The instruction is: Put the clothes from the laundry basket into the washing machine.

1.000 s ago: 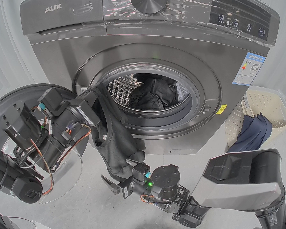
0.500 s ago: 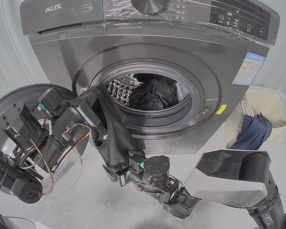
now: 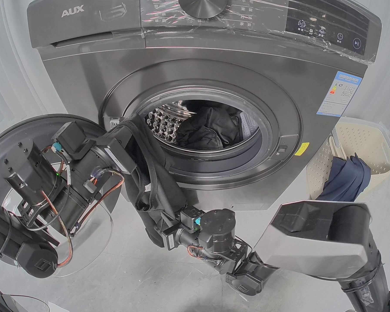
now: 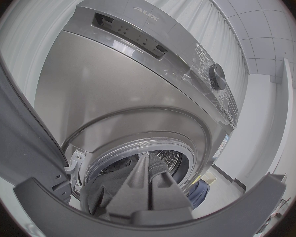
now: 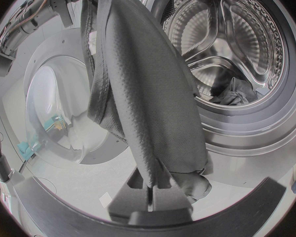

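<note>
- Left claw [image 4: 148, 160]: closed on the upper end of one dark grey garment [image 3: 160, 191]. It sits beside the left rim of the washing machine [image 3: 247, 66] opening, outside the drum [image 3: 164, 122].
- Right claw [image 5: 150, 183]: closed on the lower end of the same dark grey garment, below and in front of the opening, above the floor [image 3: 117, 278].
- Dark grey garment: one piece, hanging between the two claws. All of it is outside the drum, with its upper part in front of the opening's left edge.
- Washing machine: one, front-loading. Its single door [image 3: 13, 135] is swung open to the robot's left, behind the left arm.
- Drum: holds one heap of dark clothes [image 3: 208, 128], lying low and to the right inside. I cannot tell how many pieces are in the heap.
- Laundry basket [image 3: 368, 144]: one, cream, perforated, standing on the floor just beside the machine's right side.
- Navy garment [image 3: 346, 180]: one piece, draped over the near rim of the laundry basket.
- Count outside the drum: two garments, one held and one in the basket.
</note>
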